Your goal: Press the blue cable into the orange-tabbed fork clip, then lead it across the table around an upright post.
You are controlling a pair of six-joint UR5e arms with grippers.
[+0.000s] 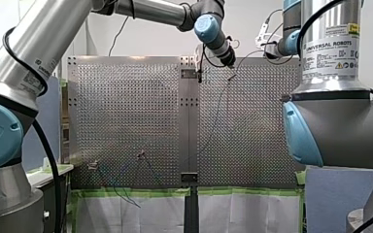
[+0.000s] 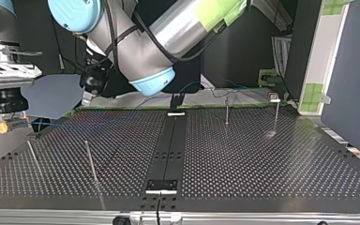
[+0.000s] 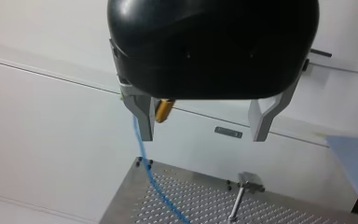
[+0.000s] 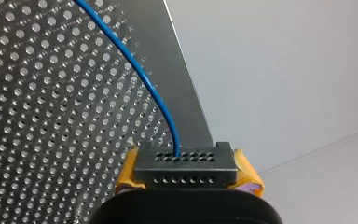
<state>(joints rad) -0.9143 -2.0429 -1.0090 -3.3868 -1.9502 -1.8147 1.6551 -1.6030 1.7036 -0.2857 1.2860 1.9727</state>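
Blue cable lifted off the table near its edge
My left gripper hangs open beside the cable, probably ready to guide it; my right gripper pinches it between yellow pads, probably for routing around an upright post

You get bright, even light in the front view: the perforated table shows a pale sheen, and my right arm's shoulder looks soft. The top view is dimmer; the table is dark there, with glare along its near edge. In the left wrist view the white wall is bright and the black housing carries a soft highlight. In the right wrist view the blue cable is crisp.
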